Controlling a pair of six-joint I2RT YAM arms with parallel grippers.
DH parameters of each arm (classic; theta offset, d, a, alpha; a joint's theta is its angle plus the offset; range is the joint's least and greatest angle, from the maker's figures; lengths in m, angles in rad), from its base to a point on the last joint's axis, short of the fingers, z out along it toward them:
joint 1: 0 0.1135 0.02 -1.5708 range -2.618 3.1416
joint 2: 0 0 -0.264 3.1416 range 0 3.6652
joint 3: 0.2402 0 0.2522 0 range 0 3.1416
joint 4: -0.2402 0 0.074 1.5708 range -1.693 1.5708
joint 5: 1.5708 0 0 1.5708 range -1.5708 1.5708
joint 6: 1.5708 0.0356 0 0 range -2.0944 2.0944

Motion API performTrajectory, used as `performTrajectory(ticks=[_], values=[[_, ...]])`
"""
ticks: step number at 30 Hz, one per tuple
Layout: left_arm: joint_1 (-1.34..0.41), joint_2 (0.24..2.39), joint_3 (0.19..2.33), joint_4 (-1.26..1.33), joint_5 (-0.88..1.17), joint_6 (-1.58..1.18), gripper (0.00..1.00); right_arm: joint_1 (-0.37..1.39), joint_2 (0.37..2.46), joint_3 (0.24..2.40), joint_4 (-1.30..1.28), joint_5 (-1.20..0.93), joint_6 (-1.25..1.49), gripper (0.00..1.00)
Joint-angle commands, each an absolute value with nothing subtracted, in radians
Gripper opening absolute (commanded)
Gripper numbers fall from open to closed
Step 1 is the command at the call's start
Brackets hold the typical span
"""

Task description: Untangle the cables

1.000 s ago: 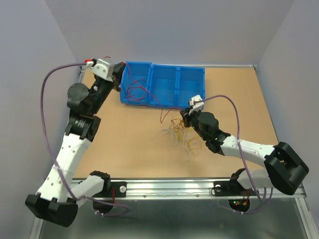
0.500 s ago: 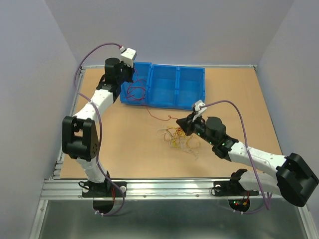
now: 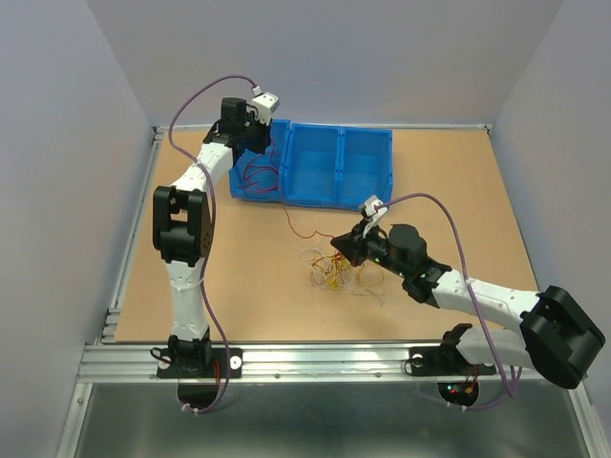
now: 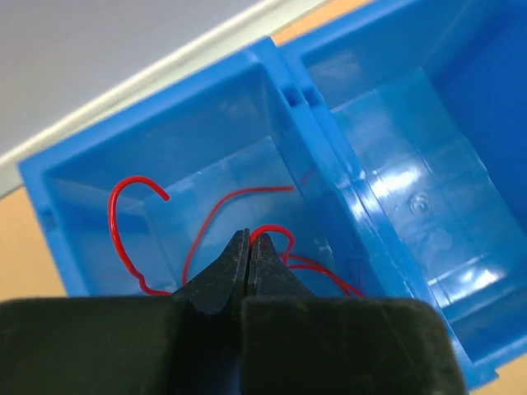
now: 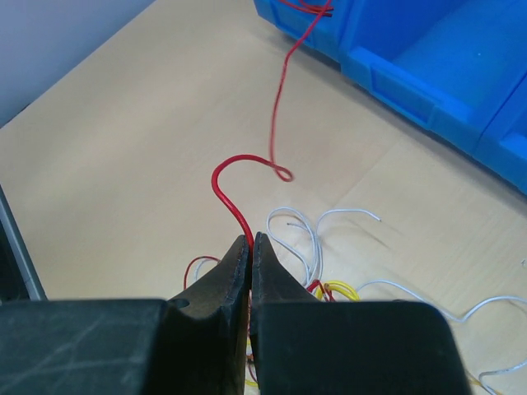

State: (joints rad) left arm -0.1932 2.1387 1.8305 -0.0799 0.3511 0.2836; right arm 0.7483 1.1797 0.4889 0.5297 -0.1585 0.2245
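Grip first: right gripper (image 5: 249, 240) has its fingers pressed together, and a red cable (image 5: 276, 107) comes out right at the tips, pinched there. From the tips that cable rises, hooks over to the right, makes a small loop on the table (image 3: 458, 191) and runs on to the far side, into the blue bin (image 3: 387, 157). Just right of the tips lie white cables (image 5: 346, 211) and a bit of yellow cable (image 5: 338, 290), loose curls crossing one another. Top view puts this gripper at the far edge of the tangle (image 3: 334, 274), which sits mid-table, on the near side of the bin and apart from it. Right arm (image 3: 477, 291) stretches from its base at the near right, reaching left and far, forearm lying low over the table.

Then left gripper (image 4: 249, 239): fingers almost closed, a slight gap between them. It hangs over the bin's left compartment, tips pointing down into it. Red loops (image 4: 114, 218) lie curled in that compartment. One small loop shows right at the tips, but whether it is pinched or only behind them I cannot tell. Left arm (image 3: 181, 224) stands tall from the near-left base, lower link upright, forearm reaching far and right to the bin's far-left corner, purple cable (image 3: 196, 95) arching above it.
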Motion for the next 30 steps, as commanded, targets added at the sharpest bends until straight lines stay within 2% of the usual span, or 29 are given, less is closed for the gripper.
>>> performTrajectory(ticks=[1,5,6,7,12,17,21,24,30], values=[[-0.189,2.082,1.878,-0.137,0.437,0.318,0.23,0.759,1.187,0.531,0.597,-0.183,0.247,0.01],[-0.176,2.010,1.818,-0.118,0.440,0.307,0.56,0.764,1.213,0.558,0.609,-0.198,0.258,0.01],[-0.173,1.991,1.803,-0.107,0.442,0.304,0.56,0.764,1.221,0.566,0.611,-0.196,0.259,0.01],[-0.169,1.971,1.787,-0.097,0.449,0.302,0.61,0.764,1.235,0.571,0.611,-0.198,0.261,0.01],[-0.161,1.861,1.706,-0.087,0.465,0.307,0.72,0.767,1.278,0.614,0.624,-0.175,0.278,0.01],[-0.163,1.731,1.559,-0.061,0.575,0.348,0.75,0.769,1.318,0.635,0.647,-0.152,0.304,0.01],[-0.166,1.571,1.315,-0.049,0.890,0.478,0.77,0.769,1.351,0.660,0.649,-0.140,0.305,0.01],[-0.193,1.442,1.162,-0.046,1.012,0.592,0.78,0.770,1.368,0.676,0.650,-0.140,0.310,0.01],[-0.337,1.384,1.006,-0.092,0.999,0.791,0.79,0.770,1.384,0.687,0.667,-0.133,0.321,0.01]])
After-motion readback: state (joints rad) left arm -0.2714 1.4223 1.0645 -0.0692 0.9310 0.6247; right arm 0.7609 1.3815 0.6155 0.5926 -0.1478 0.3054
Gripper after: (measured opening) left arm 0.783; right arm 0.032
